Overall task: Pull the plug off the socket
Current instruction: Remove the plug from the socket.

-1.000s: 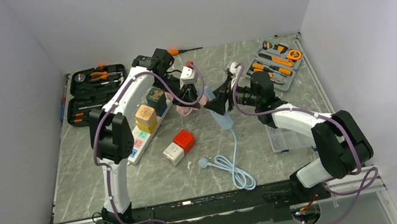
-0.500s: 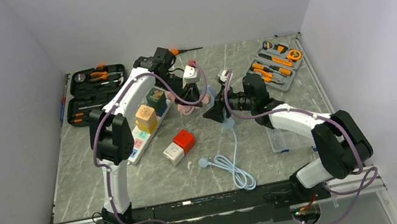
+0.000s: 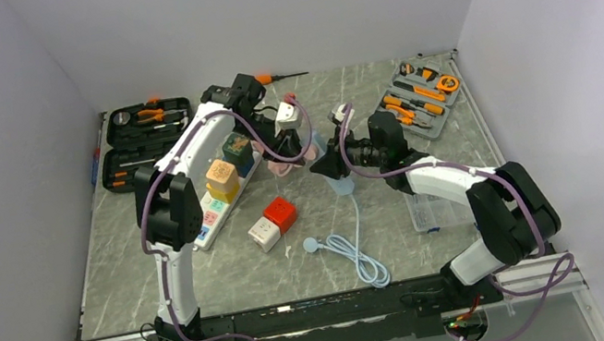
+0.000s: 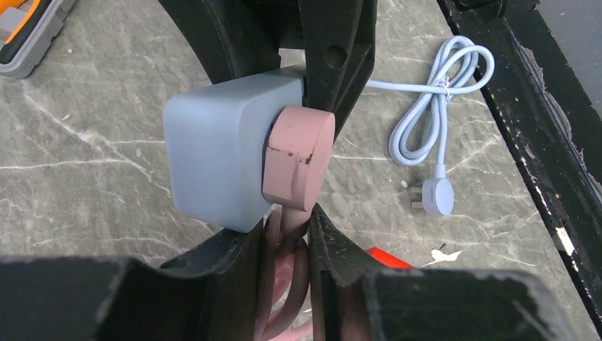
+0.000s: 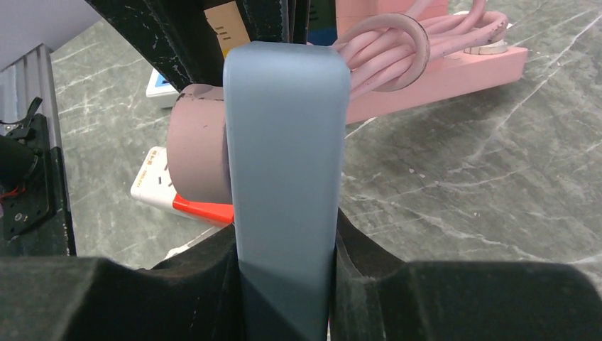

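Note:
A light blue socket block [image 5: 284,142] has a pink plug [image 4: 298,156] seated in its face, and both hang above the table. My left gripper [image 4: 287,217] is shut on the plug's neck where the pink cable [image 4: 284,284] leaves it. My right gripper [image 5: 284,234] is shut on the socket block, one finger on each flat side. In the top view the two grippers meet mid-table, left [image 3: 300,138] and right [image 3: 327,161], with the socket [image 3: 340,184] between them. The socket's pale blue cord [image 3: 355,255] trails toward the front edge.
A pink power strip [image 5: 440,71] with coiled pink cable lies behind. A white power strip with cube adapters [image 3: 222,189] and a red and white cube [image 3: 272,223] sit left. Tool cases stand at back left [image 3: 148,141] and back right [image 3: 421,98]. A clear box [image 3: 436,208] lies right.
My right gripper has moved a little lower and closed on the socket. The left gripper has barely moved.

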Motion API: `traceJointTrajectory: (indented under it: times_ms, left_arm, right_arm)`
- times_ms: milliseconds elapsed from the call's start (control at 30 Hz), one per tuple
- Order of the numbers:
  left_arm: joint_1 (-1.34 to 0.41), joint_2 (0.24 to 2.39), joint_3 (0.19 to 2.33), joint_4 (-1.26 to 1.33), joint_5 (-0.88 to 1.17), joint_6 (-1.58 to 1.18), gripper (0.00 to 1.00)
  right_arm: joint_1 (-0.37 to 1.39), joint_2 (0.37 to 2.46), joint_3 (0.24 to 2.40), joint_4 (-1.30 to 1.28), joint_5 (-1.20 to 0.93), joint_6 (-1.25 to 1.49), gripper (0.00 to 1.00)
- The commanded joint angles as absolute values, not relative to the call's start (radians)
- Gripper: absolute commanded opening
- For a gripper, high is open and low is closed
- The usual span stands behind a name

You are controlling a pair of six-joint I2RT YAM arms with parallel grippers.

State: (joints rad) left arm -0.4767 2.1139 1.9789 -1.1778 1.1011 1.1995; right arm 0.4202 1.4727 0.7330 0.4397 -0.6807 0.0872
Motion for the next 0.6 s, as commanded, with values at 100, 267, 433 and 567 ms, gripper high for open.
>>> traceJointTrajectory:
  times_ms: [100,267,433,567]
  left_arm:
    - [-0.485,2.053,2.041,-1.307,1.186,1.272,0.0]
    - [-0.488,2.055,2.055,-1.383,1.197,1.334,0.0]
    - [-0.495,2.064,2.068,-1.479,1.21,1.417,0.0]
    - [-0.504,2.035,2.019,-1.486,1.202,1.465,0.0]
  right_arm:
    - [0.426,1.477,0.765,0.544,-0.614,0.11,0.0]
    - [0.422,1.476,0.756,0.557,-0.461,0.081,0.0]
    - [0.387,1.496,0.74,0.626,-0.415,0.105,0.0]
    - [0.358,1.51,0.736,0.665,-0.408,0.134,0.0]
